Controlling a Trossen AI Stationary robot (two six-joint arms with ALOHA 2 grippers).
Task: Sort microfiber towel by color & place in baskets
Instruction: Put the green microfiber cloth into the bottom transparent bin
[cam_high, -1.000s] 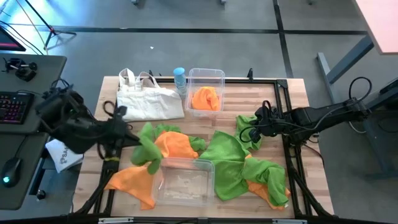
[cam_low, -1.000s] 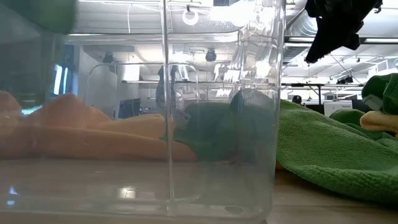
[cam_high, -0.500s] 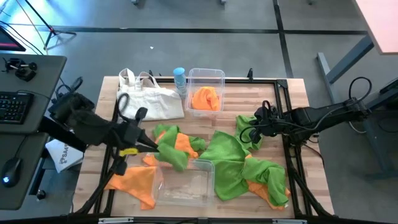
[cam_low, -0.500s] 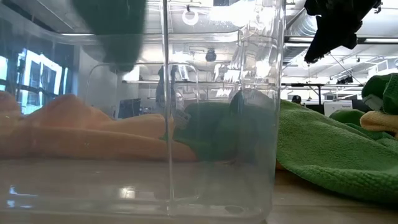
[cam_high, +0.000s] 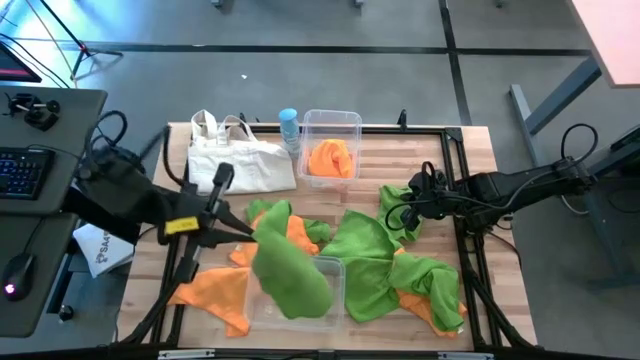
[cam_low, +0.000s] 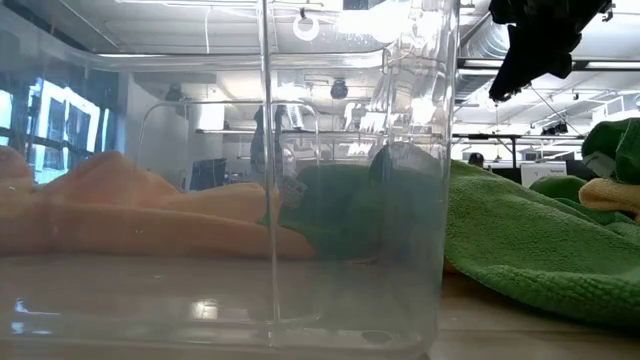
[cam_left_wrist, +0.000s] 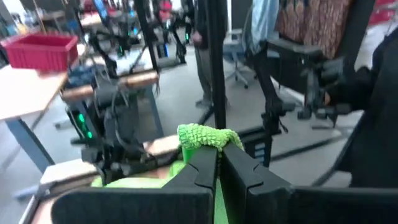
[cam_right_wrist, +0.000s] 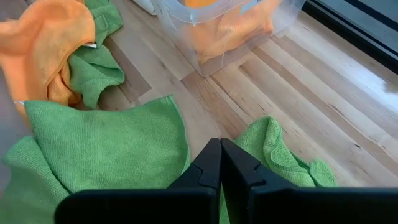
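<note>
While the left gripper (cam_high: 243, 232), clenched on a green towel (cam_high: 290, 278), hangs it over the near bin (cam_high: 254, 305), centre the cloth before letting go. Right gripper (cam_high: 408, 213), jaws together and empty, waits over the right-hand pile.

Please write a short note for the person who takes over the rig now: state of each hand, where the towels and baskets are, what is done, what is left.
Left hand: shut on a green towel, which hangs over the near basket.
Right hand: shut, holding nothing, over a small green towel at the table's right side.
Done: one orange towel lies in the far basket.
Left: let the held towel go into the near basket; sort the loose green and orange towels on the table.
</note>
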